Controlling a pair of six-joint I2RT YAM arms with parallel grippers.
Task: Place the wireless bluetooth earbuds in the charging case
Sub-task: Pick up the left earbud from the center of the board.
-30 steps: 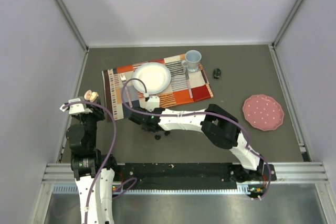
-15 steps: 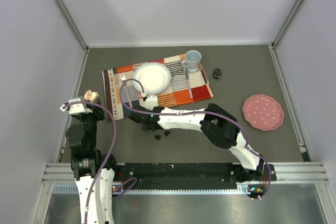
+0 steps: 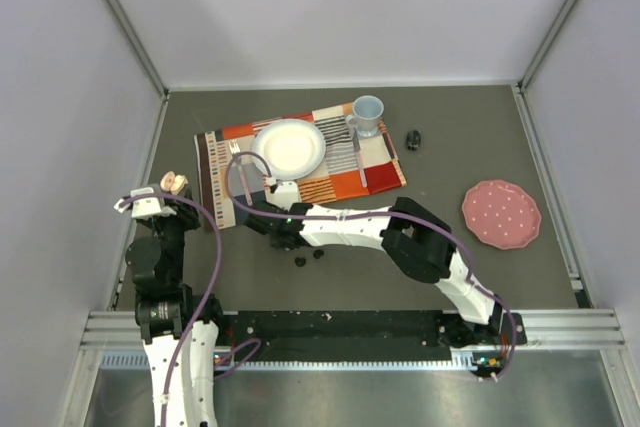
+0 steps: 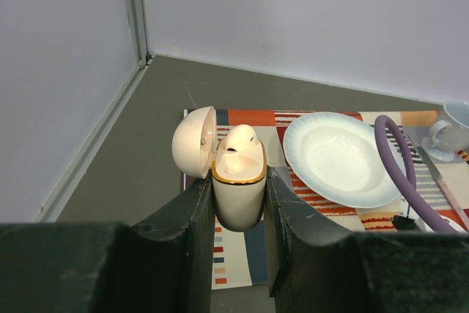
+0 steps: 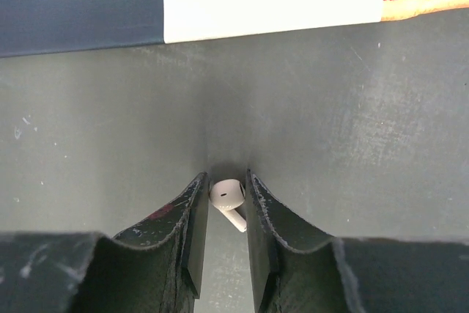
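My left gripper [image 4: 237,181] is shut on a cream charging case [image 4: 238,194] with a gold rim, held upright with its lid [image 4: 194,142] swung open to the left. One white earbud [image 4: 239,139] sits in the case. In the top view the case [image 3: 175,183] is at the far left, above the left gripper [image 3: 166,193]. My right gripper [image 5: 227,181] points down at the grey table, jaws closed against the head of a white earbud [image 5: 228,194] with a short stem. Two black earbuds [image 3: 300,261] lie just right of the right gripper [image 3: 262,224].
A striped placemat [image 3: 215,172] carries a white plate [image 3: 290,147], a pale blue cup [image 3: 367,115], a fork and a knife. A small black object [image 3: 413,139] lies right of the mat, and a pink dotted plate [image 3: 500,214] farther right. A purple cable [image 3: 240,182] loops over the mat.
The right gripper has stayed in place by the mat's near edge. The left arm and the case have stayed still.
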